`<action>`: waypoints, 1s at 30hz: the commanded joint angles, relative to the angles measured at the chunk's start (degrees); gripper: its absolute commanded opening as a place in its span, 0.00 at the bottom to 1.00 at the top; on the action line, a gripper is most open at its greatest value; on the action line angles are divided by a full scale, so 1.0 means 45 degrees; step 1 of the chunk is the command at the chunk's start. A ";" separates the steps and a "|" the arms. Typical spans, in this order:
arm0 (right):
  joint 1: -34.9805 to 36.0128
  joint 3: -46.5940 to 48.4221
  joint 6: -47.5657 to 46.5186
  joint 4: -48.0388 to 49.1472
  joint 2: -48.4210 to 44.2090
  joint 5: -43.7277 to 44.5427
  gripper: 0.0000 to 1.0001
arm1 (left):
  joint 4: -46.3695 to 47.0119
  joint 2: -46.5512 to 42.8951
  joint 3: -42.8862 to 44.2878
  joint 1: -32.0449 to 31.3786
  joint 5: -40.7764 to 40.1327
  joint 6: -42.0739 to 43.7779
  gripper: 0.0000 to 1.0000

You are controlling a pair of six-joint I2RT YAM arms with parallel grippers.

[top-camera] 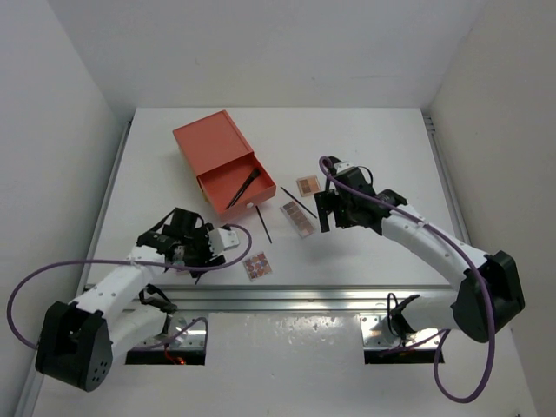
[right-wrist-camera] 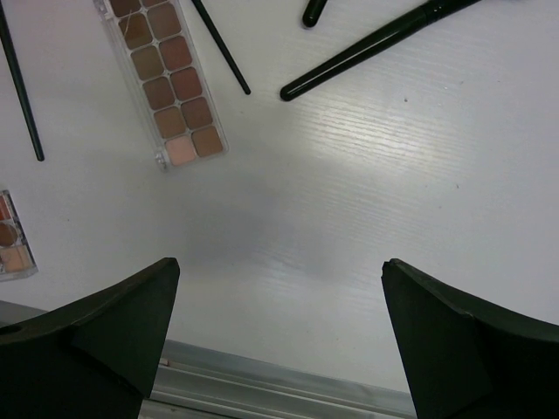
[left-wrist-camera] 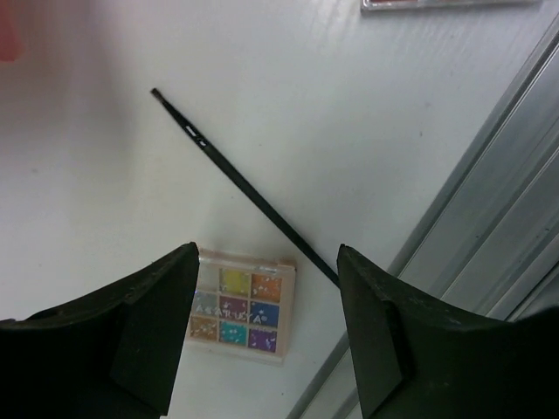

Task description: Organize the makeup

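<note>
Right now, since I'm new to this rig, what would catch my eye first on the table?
The orange-red drawer box stands out at the far left-centre of the white table, its drawer open with a black makeup brush lying inside. Nearer, a multicoloured square eyeshadow palette lies by the left gripper, and a long pinkish-brown palette lies mid-table between two thin dark sticks.

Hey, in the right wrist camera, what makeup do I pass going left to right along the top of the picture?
Thin dark stick → long brown eyeshadow palette → second thin stick → black makeup brush.
</note>
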 commanded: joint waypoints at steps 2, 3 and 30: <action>0.0074 0.0016 0.0215 -0.0202 -0.0416 0.0467 1.00 | 0.1494 0.1355 -0.0037 0.0080 0.0468 0.0694 0.71; 0.0074 0.0075 0.0196 -0.0221 -0.0377 0.0505 1.00 | 0.1495 0.1551 -0.0035 0.0080 0.0739 0.0692 0.71; 0.0132 0.1130 -0.0585 -0.0476 0.0463 0.1013 1.00 | 0.2084 0.3644 -0.0408 0.0314 -0.0080 0.0106 0.00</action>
